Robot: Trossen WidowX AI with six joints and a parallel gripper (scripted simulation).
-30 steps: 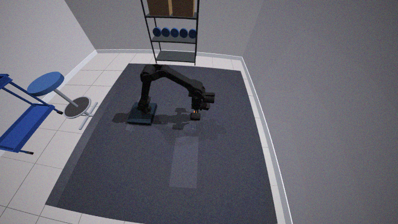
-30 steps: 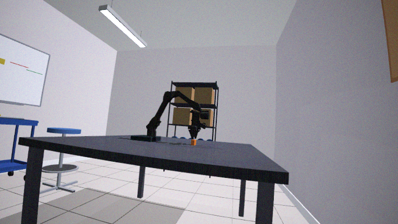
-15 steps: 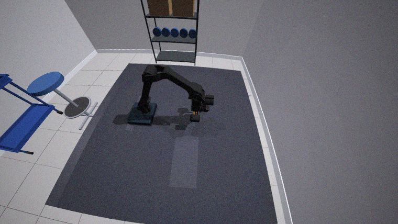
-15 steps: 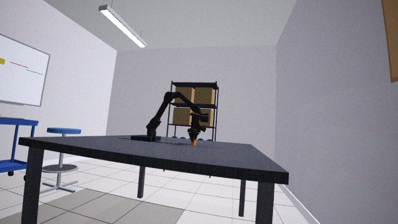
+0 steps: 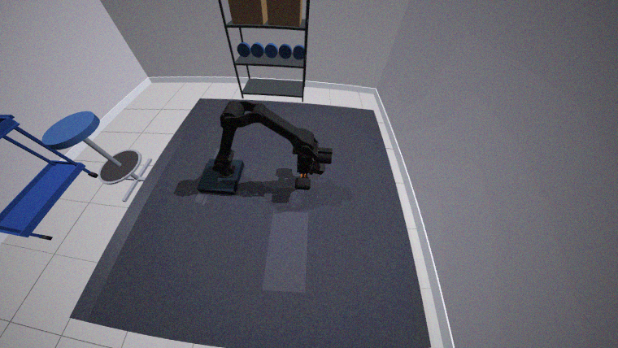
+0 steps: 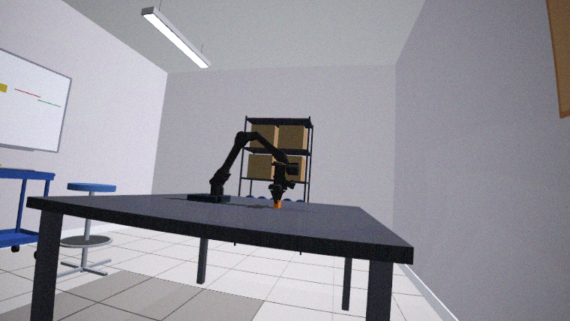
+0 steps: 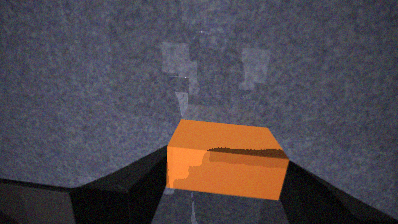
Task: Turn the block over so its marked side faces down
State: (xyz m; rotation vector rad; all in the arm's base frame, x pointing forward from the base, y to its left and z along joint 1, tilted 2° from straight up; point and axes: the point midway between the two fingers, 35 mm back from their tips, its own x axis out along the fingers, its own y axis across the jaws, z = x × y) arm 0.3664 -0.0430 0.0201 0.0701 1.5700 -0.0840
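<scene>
Step in hand: grasp. End effector [image 7: 227,200] clenched on the orange block [image 7: 227,159], one dark finger [image 7: 130,180] pressed to each side face (wrist view; contact on both sides reads as flush). Block on the surface [image 6: 247,227], directly under the wrist, out to the side of the arm's base plate [image 5: 219,176]. In the exterior view only a sliver of orange [image 6: 277,205] visible below the fingers, at surface level; lifted or not, cannot tell.

Marked side: not identified. Dark streak across the near face of the block in the wrist view, possibly shadow, possibly the mark (too blurred to settle).

Next move, as judged: lift clear of the surface, roll the wrist through half a turn about the axis across the fingers, lower, release. Needs enough height above the surface for the block's corners to swing without scraping. If the marked side lies under a finger pad, regrasp on the other pair of faces first.

Room for moving: block well in from every surface edge; nearest edge the one on the far side of the block from the base plate. Nothing else seen beside the block. Shelf rack [image 5: 267,47] stands beyond the surface, behind the base plate, well apart from the block. Risk: slip during rotation.
</scene>
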